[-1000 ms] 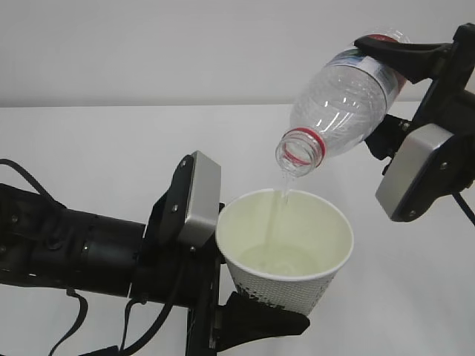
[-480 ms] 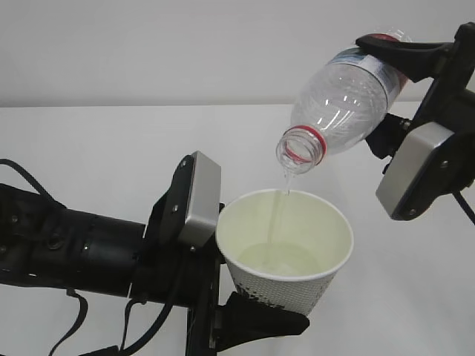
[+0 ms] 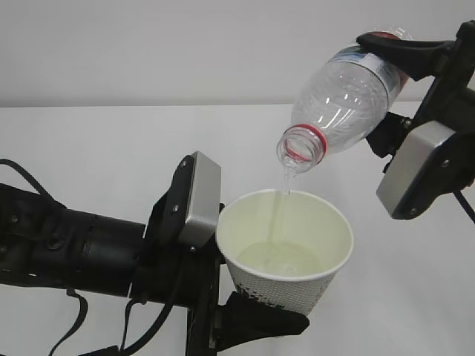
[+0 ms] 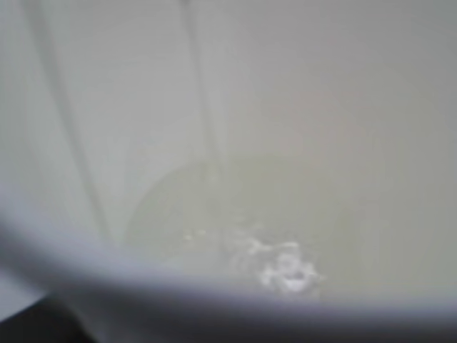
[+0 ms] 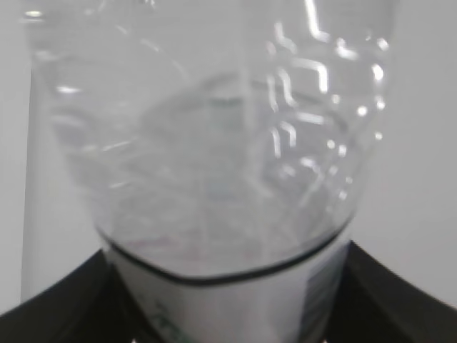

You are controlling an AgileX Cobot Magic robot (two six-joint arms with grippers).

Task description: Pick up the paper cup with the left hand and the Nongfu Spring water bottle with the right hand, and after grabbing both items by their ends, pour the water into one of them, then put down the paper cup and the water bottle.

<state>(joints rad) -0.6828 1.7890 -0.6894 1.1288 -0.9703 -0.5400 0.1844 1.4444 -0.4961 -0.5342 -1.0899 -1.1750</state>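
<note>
Colours and patterns at the pour

Paper cup: white, pale cream inside, small dark dotted print on the near outer wall. Nongfu Spring water bottle: clear plastic, red neck ring, red label edge at the far right. Water: colourless thin stream. Left hand and right hand: black, each with a silver-grey box. Table: white.

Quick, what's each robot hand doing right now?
Left hand: closed on the small white tapered paper cup.
Right hand: closed on the tall clear plastic water bottle, tipped mouth-down above the cup.
</note>
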